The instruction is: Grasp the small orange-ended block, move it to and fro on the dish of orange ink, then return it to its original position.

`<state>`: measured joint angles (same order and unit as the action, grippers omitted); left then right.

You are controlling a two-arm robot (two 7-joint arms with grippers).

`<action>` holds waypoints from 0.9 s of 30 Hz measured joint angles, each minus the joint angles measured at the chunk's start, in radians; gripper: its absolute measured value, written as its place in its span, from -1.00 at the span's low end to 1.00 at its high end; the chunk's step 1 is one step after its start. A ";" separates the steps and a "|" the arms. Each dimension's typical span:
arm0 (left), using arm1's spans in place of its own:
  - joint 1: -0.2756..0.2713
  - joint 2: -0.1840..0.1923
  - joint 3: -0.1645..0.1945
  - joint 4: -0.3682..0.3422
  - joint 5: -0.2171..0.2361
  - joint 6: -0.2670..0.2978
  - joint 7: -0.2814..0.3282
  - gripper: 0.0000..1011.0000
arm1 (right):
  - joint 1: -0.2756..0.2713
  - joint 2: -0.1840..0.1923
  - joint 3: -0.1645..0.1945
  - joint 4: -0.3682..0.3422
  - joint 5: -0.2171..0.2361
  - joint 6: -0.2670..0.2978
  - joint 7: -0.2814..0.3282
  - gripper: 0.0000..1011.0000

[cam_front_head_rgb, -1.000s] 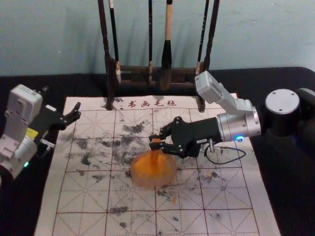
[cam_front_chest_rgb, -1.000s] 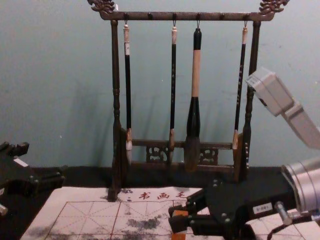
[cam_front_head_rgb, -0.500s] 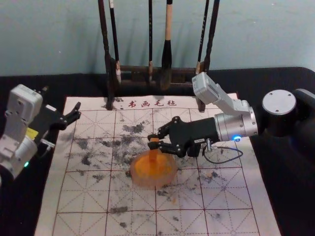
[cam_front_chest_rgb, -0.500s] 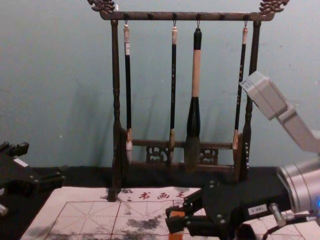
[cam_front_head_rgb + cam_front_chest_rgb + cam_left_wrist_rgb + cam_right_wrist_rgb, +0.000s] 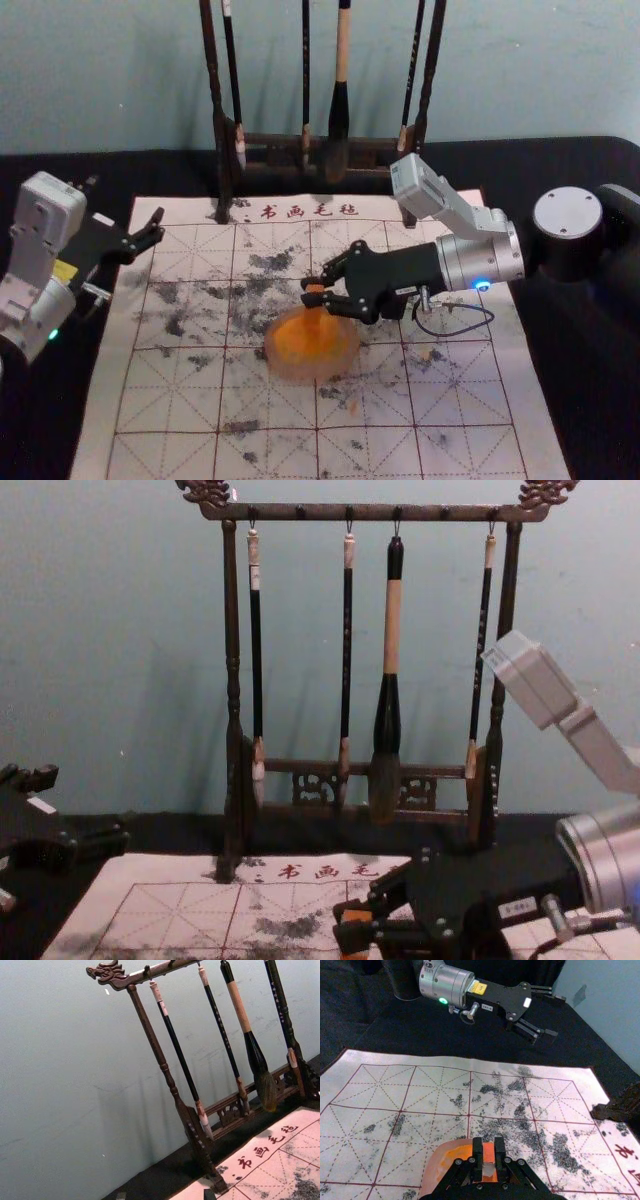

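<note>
R gripper (image 5: 311,290) closed on orange block (image 5: 314,314) (approx. upright), block at far side of ink dish (image 5: 312,375), mid calligraphy mat (image 5: 160,405). L gripper (image 5: 158,227) parked, fingers spread, nr mat's far-left corner.

Pale round dish (image 5: 350,366): its near part is being cut off by the right wrist view's bottom edge.
Orange rectangular block (image 5: 314,313): its sides are being covered by the black two-finger right gripper (image 5: 313,291), over the dish; its lower end is blurring into orange ink (image 5: 292,345).
Dark wooden brush rack (image 5: 222,165): its top is being cropped in the head view.
Black left gripper (image 5: 157,225): its rear is being cropped in the chest view.
</note>
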<state>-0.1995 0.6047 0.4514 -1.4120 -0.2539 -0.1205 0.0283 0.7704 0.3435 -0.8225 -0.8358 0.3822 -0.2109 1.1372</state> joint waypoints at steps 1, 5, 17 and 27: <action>0.000 0.000 0.000 0.000 0.000 0.000 0.000 0.98 | -0.002 0.000 0.001 -0.001 0.000 -0.001 -0.001 -0.71; 0.000 0.000 0.000 0.000 0.000 0.000 0.000 0.98 | -0.005 0.002 0.004 -0.007 -0.002 -0.002 -0.003 -0.71; 0.000 0.000 0.000 0.000 0.000 0.000 0.000 0.98 | -0.023 0.032 0.013 -0.044 -0.003 0.006 -0.011 -0.71; 0.000 0.000 0.000 0.000 0.000 0.000 0.000 0.98 | -0.044 0.064 0.016 -0.092 0.005 0.018 -0.014 -0.71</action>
<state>-0.1995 0.6047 0.4514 -1.4120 -0.2539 -0.1205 0.0283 0.7265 0.4073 -0.8063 -0.9274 0.3874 -0.1930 1.1236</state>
